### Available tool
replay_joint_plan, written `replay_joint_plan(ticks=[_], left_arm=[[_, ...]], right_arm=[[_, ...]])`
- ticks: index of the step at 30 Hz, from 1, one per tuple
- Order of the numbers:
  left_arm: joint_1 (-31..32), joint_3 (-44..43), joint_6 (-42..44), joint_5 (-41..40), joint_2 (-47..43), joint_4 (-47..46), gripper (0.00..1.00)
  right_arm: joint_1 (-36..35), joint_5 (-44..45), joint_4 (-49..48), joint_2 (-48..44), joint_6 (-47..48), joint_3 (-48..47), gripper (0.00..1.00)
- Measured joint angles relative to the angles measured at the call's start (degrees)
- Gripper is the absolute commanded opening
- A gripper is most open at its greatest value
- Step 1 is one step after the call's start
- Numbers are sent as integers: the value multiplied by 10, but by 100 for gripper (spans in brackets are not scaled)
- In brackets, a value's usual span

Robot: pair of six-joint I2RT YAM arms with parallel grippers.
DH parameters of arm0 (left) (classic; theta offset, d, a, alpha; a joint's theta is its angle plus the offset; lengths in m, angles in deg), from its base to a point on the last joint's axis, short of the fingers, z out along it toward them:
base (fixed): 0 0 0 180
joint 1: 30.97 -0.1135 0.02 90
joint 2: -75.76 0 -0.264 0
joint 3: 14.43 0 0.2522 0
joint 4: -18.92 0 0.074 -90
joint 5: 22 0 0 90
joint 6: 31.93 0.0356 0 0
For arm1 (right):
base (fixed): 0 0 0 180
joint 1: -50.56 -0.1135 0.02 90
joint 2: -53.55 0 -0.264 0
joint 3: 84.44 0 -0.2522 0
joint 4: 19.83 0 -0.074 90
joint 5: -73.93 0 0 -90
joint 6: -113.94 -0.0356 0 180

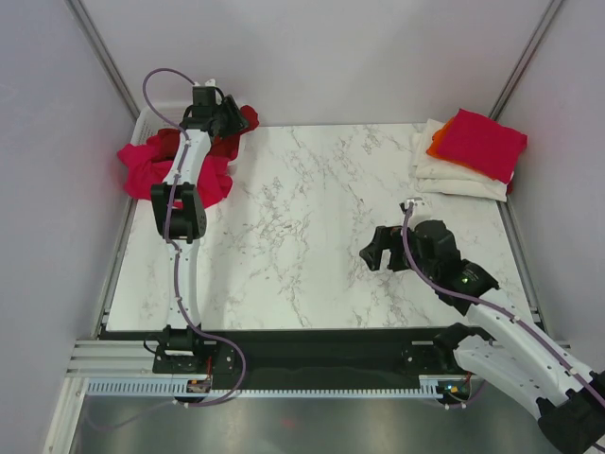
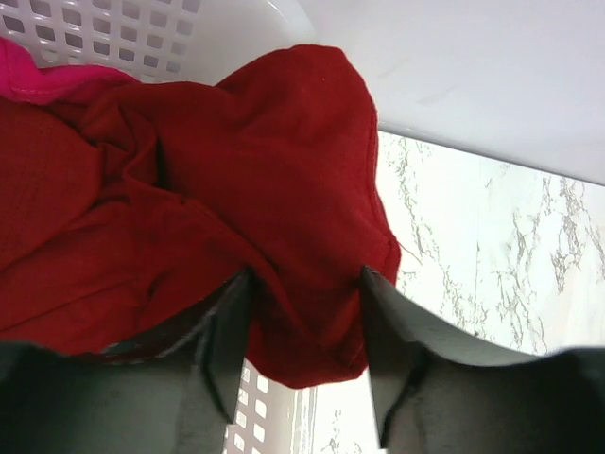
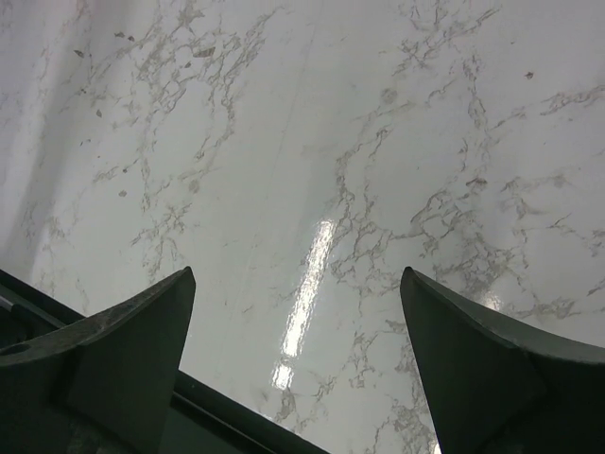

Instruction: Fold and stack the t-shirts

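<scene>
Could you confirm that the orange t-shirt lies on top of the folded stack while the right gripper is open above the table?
Not quite: a pink-magenta t-shirt tops the stack; the orange t-shirt peeks out beneath it, as the top external view shows. The right gripper is indeed open above the table.

White marble-pattern bench (image 1: 302, 236), glossy, grey veining. Dark strip along near edge.

Far-left corner: white mesh basket (image 2: 113, 28), mostly hidden under a loose heap. Pink t-shirts (image 1: 142, 165) spilling toward left edge, dark red t-shirt (image 2: 236, 189) draped over the rim above the marble.

Far-right corner: folded stack directly on the top. Cream-white t-shirts (image 1: 454, 175) at bottom, orange t-shirt (image 1: 437, 147) edge showing between, magenta t-shirt (image 1: 482, 142) on top.
</scene>
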Motion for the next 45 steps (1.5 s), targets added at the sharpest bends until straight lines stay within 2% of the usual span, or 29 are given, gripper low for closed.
replay_joint_plan(ticks=[2, 3, 6, 12, 18, 25, 29, 30, 33, 35, 37, 40, 43, 45], left_arm=[[0, 0, 0, 2, 0, 0, 64], [0, 0, 0, 2, 0, 0, 73], [1, 1, 0, 3, 0, 0, 85], [6, 58, 4, -8, -47, 14, 96], [13, 110, 21, -58, -162, 31, 96], [14, 246, 30, -81, -382, 30, 93], [28, 408, 70, -109, -562, -16, 95], [34, 486, 86, -107, -621, -72, 98], [54, 722, 144, -106, -806, -223, 100], [62, 822, 173, -130, -889, -278, 100], [61, 828, 191, -173, -894, -314, 100], [56, 768, 204, -215, -822, -316, 100], [56, 681, 203, -209, -719, -288, 98], [56, 643, 200, -194, -665, -264, 91]], right_arm=[[0, 4, 1, -12, 0, 0, 98], [0, 6, 1, -18, 0, 0, 98], [0, 6, 0, -30, 0, 0, 98], [0, 3, 1, -32, 0, 0, 98], [0, -3, 2, -45, -1, 0, 98], [0, -25, -4, -84, -2, 3, 98], [0, -29, -11, -97, -3, 7, 98], [0, -30, -12, -97, -3, 7, 98], [0, -31, -12, -94, -4, 9, 98], [0, -32, -12, -90, -4, 9, 98], [0, -34, -12, -87, -4, 9, 98], [0, -35, -10, -83, -5, 9, 98], [0, -35, -7, -84, -7, 9, 98], [0, -35, 3, -85, -10, 7, 98]])
